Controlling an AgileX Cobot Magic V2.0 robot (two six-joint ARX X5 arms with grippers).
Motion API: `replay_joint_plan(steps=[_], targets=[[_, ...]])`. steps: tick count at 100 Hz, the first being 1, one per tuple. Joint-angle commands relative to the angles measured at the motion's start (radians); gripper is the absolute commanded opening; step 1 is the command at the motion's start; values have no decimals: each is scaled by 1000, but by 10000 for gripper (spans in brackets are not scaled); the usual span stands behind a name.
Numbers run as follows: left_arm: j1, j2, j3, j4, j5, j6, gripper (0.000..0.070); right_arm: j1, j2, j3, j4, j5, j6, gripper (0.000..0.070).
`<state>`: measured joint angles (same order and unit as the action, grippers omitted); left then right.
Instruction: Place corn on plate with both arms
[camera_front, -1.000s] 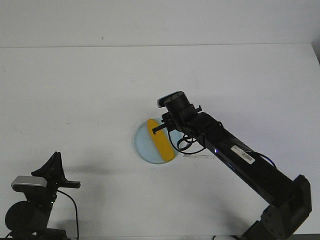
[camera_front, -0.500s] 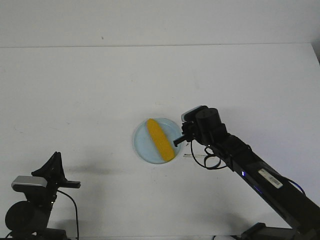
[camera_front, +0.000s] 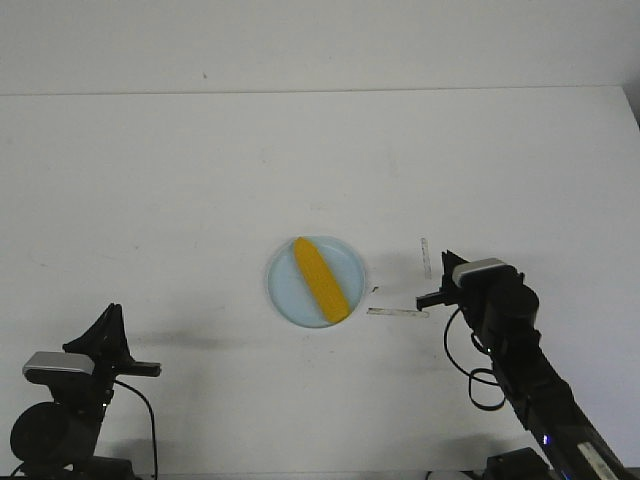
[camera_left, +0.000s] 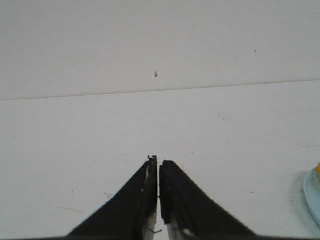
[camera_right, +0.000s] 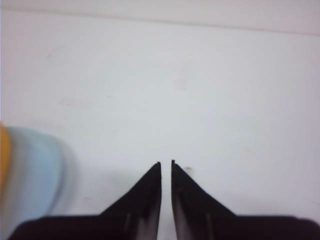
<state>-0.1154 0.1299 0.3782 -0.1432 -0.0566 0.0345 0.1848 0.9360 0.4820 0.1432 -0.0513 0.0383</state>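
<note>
Left hand (camera_left: 159, 172) fingers pressed together over the white table (camera_left: 100, 150), plate (camera_left: 314, 197) edge nearby.

Corn (camera_front: 321, 279) lies diagonally on plate (camera_front: 285, 292); right gripper (camera_front: 437, 297) well off to the right of it

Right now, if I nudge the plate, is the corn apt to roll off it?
Possibly. The corn looks smooth and rounded, lying diagonally across the plate, so it would likely roll sideways. The plate's rim looks shallow, so may not stop it. The plate itself seems light plastic and would probably slide easily.

One corn (camera_front: 321, 279), one plate (camera_front: 288, 297), two arms, and two tape strips (camera_front: 397, 312).
</note>
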Motion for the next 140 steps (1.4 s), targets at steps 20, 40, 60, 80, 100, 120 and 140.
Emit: replay_joint_plan(steps=[20,40,60,80,100,120,140], targets=[[-1,-2,13,10,-4,3,1,-129,-270,-174,64,6,6,38],[-1,-2,13,10,-4,3,1,-236,-459,-191,-75,6,6,38],[-1,-2,13,10,-4,3,1,-278,-632,-191,-162,6,6,38],[-1,-2,13,10,-4,3,1,-278,-746,-191,-187,5,18,38],[-1,-2,13,10,-4,3,1,-278,-785,-191,-197,2,18,38],[-1,-2,13,10,-4,3,1,-278,-785,-191,-196,0,17,38],[-1,-2,13,10,-4,3,1,-278,-785,-191,-196,0,17,38]])
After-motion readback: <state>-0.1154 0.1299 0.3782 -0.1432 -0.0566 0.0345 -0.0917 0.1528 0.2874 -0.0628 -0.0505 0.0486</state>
